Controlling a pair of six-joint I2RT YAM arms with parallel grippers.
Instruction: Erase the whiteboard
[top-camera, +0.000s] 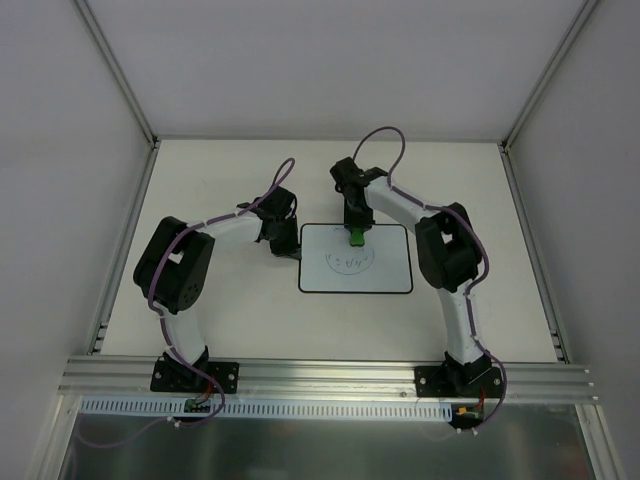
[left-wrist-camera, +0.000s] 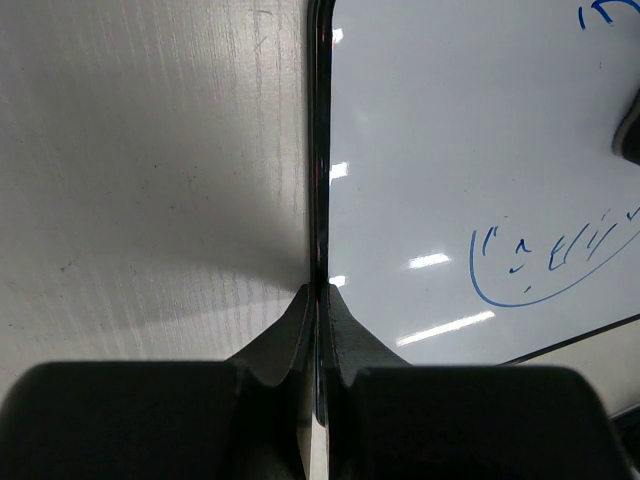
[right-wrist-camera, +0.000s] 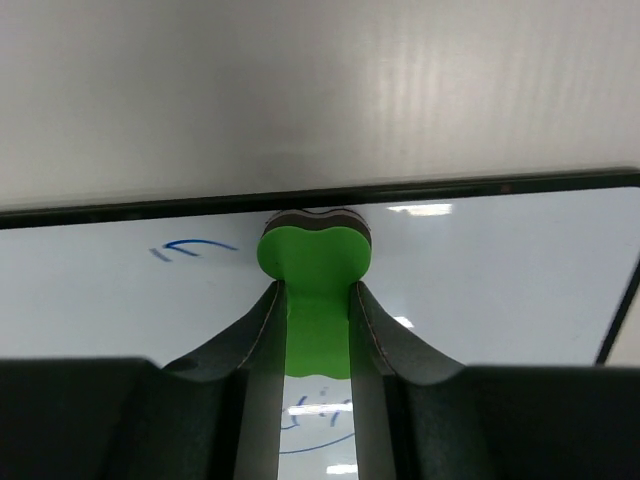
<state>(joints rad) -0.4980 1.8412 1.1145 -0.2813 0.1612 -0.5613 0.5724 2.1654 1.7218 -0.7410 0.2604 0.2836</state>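
Observation:
The whiteboard (top-camera: 385, 265) lies flat mid-table, white with a thin black border. A blue circular scribble (top-camera: 349, 261) marks its left-centre; it also shows in the left wrist view (left-wrist-camera: 545, 262) and the right wrist view (right-wrist-camera: 320, 418). My left gripper (top-camera: 284, 247) is shut on the board's left edge (left-wrist-camera: 318, 150), one finger on each side of the rim. My right gripper (top-camera: 355, 236) is shut on a green eraser (right-wrist-camera: 315, 265) with a dark felt base, held on the board near its far edge (right-wrist-camera: 480, 186). A short blue stroke (right-wrist-camera: 192, 246) lies left of the eraser.
Aluminium frame posts (top-camera: 120, 70) and a rail (top-camera: 330, 375) border the white table. Bare tabletop (left-wrist-camera: 150, 180) lies left of the board and beyond its far edge (right-wrist-camera: 320, 90).

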